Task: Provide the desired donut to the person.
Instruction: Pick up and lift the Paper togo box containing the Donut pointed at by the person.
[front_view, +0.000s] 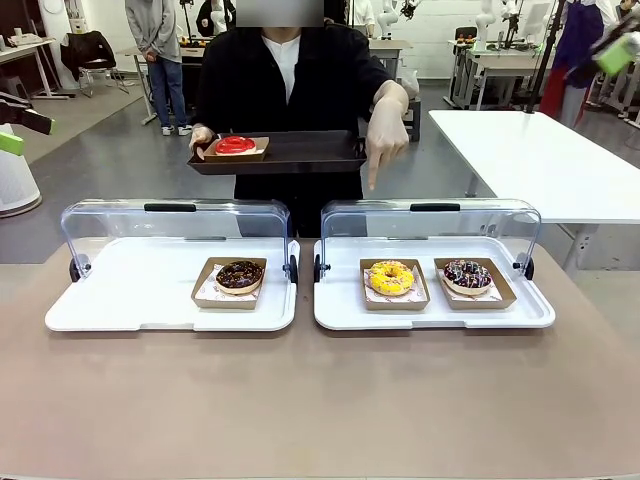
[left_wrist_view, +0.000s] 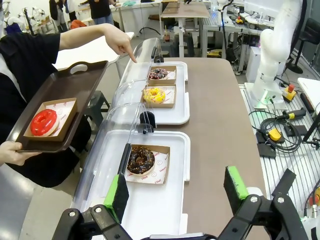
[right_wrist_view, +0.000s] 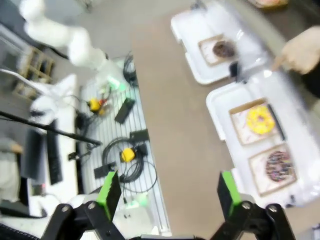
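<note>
Pointing down toward the yellow donut (front_view: 391, 277), the person (front_view: 325, 85) holds a tray (front_view: 310, 151)

four donuts were counted: one red donut (front_view: 235, 145) at 11 o'clock, one chocolate donut (front_view: 240, 275) at 9 o'clock, one yellow donut (front_view: 391, 277) and one sprinkled donut (front_view: 467, 273) at 3 o'clock. there were four cardboard trays (front_view: 228, 304), one under each donut. two white trays (front_view: 120, 300) were there, with two clear lids (front_view: 120, 225). there was one dark serving tray (front_view: 310, 150), one person (front_view: 250, 80) with two hands (front_view: 385, 125), and two grippers, the left gripper (left_wrist_view: 176, 187) and the right gripper (right_wrist_view: 168, 187).
</note>
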